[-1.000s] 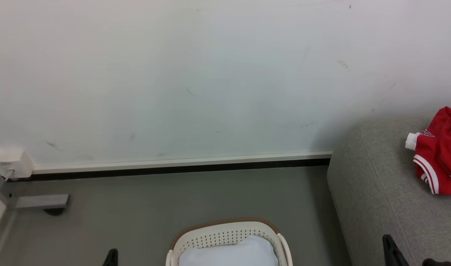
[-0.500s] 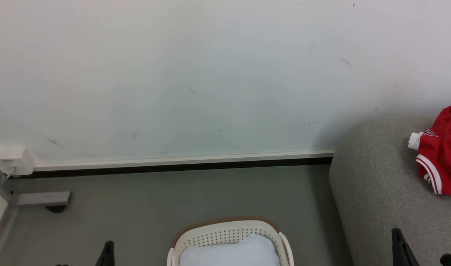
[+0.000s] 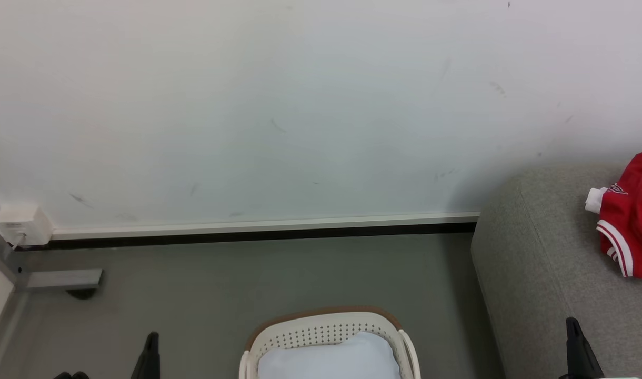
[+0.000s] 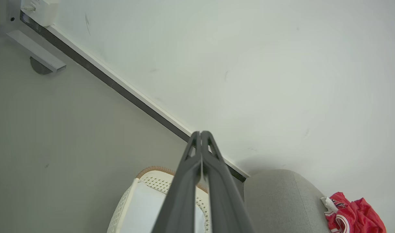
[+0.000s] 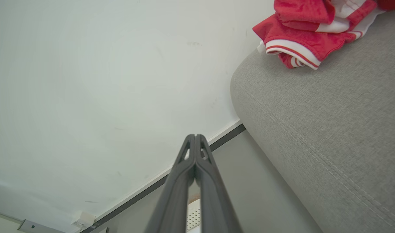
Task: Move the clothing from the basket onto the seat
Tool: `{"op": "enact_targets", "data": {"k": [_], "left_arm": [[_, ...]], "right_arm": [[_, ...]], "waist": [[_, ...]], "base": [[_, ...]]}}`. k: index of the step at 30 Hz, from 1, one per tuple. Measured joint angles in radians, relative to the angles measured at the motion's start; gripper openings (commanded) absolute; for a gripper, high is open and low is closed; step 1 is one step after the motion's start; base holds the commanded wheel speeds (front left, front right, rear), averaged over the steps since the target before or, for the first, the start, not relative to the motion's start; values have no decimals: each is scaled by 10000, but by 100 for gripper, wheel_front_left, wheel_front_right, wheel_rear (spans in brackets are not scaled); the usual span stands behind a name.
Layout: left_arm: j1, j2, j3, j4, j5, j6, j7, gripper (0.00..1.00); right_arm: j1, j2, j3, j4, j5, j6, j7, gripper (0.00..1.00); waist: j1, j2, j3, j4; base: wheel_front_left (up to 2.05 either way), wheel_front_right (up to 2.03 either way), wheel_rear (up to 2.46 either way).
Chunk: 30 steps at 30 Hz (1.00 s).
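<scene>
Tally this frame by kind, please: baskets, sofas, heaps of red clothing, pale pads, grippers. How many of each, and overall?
basket: 1
sofa: 1
red clothing heap: 1
pale pad: 1
grippers: 2, left gripper and right gripper, both shut
total: 6

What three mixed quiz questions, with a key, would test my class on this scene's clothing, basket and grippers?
1. True or false: the clothing lies on the sofa.
2. What lies in the basket? A) clothing B) a pale cushion C) nothing
3. Fill in: the left gripper and right gripper are both ____.
Key: 1 true; 2 B; 3 shut.
</scene>
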State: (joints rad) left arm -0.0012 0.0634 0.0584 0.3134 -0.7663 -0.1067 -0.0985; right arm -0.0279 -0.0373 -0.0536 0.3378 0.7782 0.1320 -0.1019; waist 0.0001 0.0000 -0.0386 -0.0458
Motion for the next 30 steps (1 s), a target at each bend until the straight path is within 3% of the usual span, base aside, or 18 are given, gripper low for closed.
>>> {"op": "enact_targets", "data": {"k": [30], "left_arm": [[-460, -75, 259, -291, -3708, -88, 918, 0]], "right_arm": [[-332, -27, -253, -410, 3630, 0, 953, 0]], "waist": [[0, 0, 142, 160]], "base": [[0, 0, 0]]}}
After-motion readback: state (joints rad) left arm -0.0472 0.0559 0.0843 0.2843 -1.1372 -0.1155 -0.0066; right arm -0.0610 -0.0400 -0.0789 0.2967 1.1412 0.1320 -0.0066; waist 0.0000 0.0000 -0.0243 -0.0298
